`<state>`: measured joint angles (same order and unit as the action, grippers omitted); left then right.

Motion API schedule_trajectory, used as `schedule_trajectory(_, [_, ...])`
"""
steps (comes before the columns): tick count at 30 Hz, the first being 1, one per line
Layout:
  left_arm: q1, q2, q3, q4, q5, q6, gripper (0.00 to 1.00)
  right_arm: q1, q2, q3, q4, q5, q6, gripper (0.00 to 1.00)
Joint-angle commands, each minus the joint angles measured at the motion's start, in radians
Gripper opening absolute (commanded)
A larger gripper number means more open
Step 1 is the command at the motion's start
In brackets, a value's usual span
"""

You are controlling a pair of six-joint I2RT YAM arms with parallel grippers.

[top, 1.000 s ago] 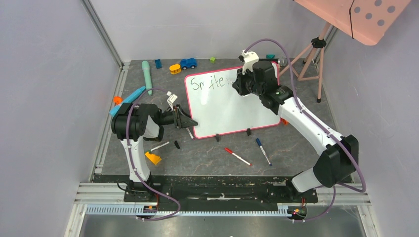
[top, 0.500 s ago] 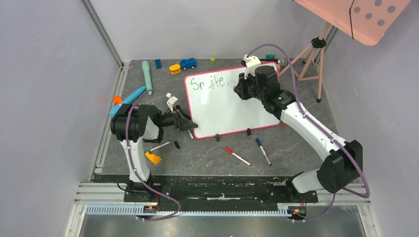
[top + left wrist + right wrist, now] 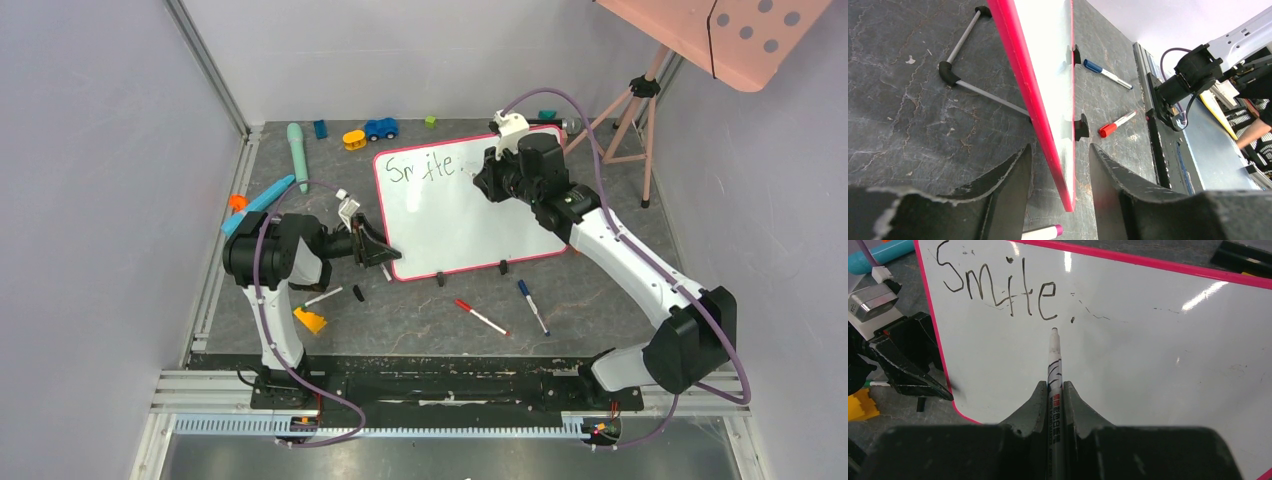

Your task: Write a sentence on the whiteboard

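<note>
The whiteboard stands tilted on the table, pink-red framed. One black handwritten word, the sentence, reads about "Smite." along its top left, clear in the right wrist view. My right gripper is shut on a black marker. Its tip hangs just below the final "e" and dot, at or just off the board. My left gripper is open. Its jaws straddle the board's lower left corner with a gap on each side.
A red marker and a blue marker lie in front of the board. A white pen, a black cap and a yellow block lie near my left arm. Toys line the back edge. A pink tripod stands at right.
My right arm has shifted a little. My left gripper has barely moved at the board's corner.
</note>
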<state>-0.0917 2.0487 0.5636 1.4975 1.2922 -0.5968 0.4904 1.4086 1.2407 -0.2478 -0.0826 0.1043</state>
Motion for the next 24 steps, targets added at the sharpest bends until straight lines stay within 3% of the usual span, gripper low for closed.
schedule_trajectory(1, [-0.003,0.019,0.045,0.059,0.032,0.016,0.5,-0.001,-0.029,-0.012,0.044,-0.011,0.006,0.0])
schedule_trajectory(3, [-0.005,0.019,0.053,0.06,0.039,0.006,0.48,0.001,-0.032,-0.018,0.045,-0.014,0.007,0.0])
schedule_trajectory(4, [-0.006,0.016,0.054,0.06,0.038,0.006,0.42,0.003,-0.033,-0.022,0.045,-0.013,0.008,0.0])
schedule_trajectory(6, [-0.006,0.013,0.044,0.06,0.022,0.011,0.18,0.008,-0.037,-0.031,0.045,-0.013,0.008,0.0])
schedule_trajectory(8, [-0.006,0.009,0.024,0.06,0.012,0.035,0.02,0.012,-0.043,-0.041,0.044,-0.01,0.007,0.0])
schedule_trajectory(24, [-0.01,0.01,0.007,0.06,0.04,0.076,0.02,0.09,-0.056,-0.085,0.063,0.047,0.011,0.0])
